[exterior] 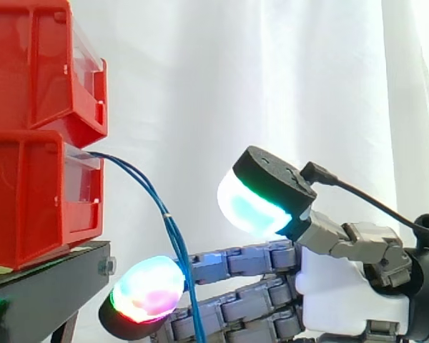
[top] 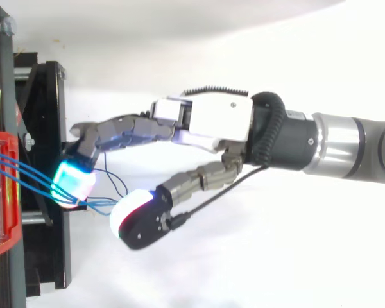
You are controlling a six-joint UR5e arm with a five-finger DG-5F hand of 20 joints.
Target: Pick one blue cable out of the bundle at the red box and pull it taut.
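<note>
Blue cables leave red bin on black stand, robot hand spread before white curtain.

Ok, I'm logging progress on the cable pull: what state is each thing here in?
Blue cables: slack, drooping from the lower red bin, none taut.
Hand: open, fingers bent, thumb apart from them.
Lower red bin: upright on the black stand, cables leaving its front.
Upper red bin: stacked on the lower one.
</note>
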